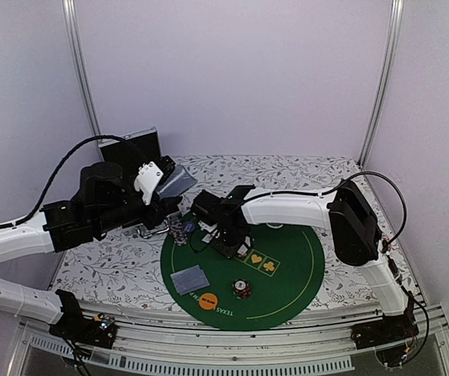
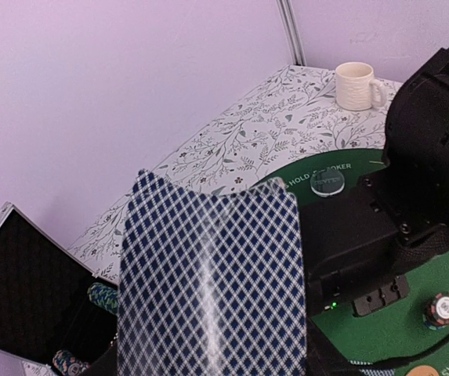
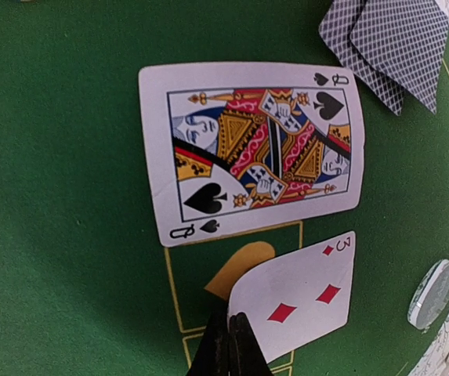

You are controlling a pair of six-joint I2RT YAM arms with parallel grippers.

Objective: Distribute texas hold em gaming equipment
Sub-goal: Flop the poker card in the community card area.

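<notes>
My left gripper (image 1: 167, 185) is raised at the green mat's (image 1: 302, 258) far-left edge. It is shut on a deck of cards with blue-diamond backs (image 2: 212, 282), which hides its fingertips in the left wrist view. My right gripper (image 3: 230, 345) is shut on the corner of a face-up three of diamonds (image 3: 298, 294), low over a yellow heart box. A face-up queen of spades (image 3: 255, 149) lies just beyond it. Two face-down cards (image 3: 389, 47) lie further off. A clear disc (image 3: 433, 294), an orange disc (image 1: 208, 300) and a chip stack (image 1: 242, 288) sit on the mat. The triangle marker is not in view.
An open black case (image 1: 140, 147) stands at the back left with chip stacks (image 2: 103, 296) in it. A white mug (image 2: 357, 84) stands on the patterned tabletop beyond the mat. Another chip stack (image 1: 181, 229) sits at the mat's left edge. Face-down cards (image 1: 190, 278) lie at the front left.
</notes>
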